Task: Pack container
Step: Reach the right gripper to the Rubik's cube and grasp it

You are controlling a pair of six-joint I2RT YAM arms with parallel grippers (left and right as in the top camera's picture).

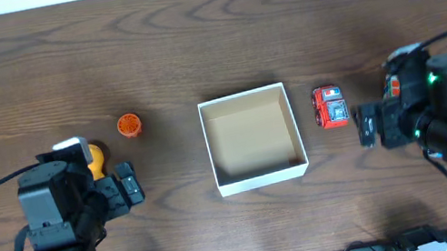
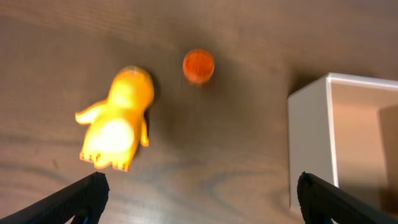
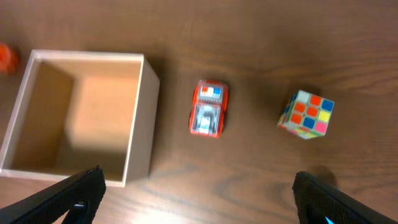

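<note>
Container (image 1: pixel 262 177) on worktop (image 1: pixel 208 36), left hand (image 2: pixel 200 198) spread wide, gripping nothing, near yellow figure (image 2: pixel 115 127), right hand (image 3: pixel 198 194) spread wide, gripping nothing, near red car (image 3: pixel 208 109)

On the dark wooden surface (image 3: pixel 249 37), the white-walled container (image 3: pixel 142 124) sits at the left, showing its tan inside, with a small orange object (image 3: pixel 5 58) cut off by the frame edge beyond it. A red toy car (image 3: pixel 208 107) stands just right of the container, apart from its wall, and a multicoloured puzzle cube (image 3: pixel 306 114) lies farther right. The right tool (image 3: pixel 199 199) is spread wide, its dark fingertips (image 3: pixel 74 196) at the bottom corners with nothing between them.
</note>
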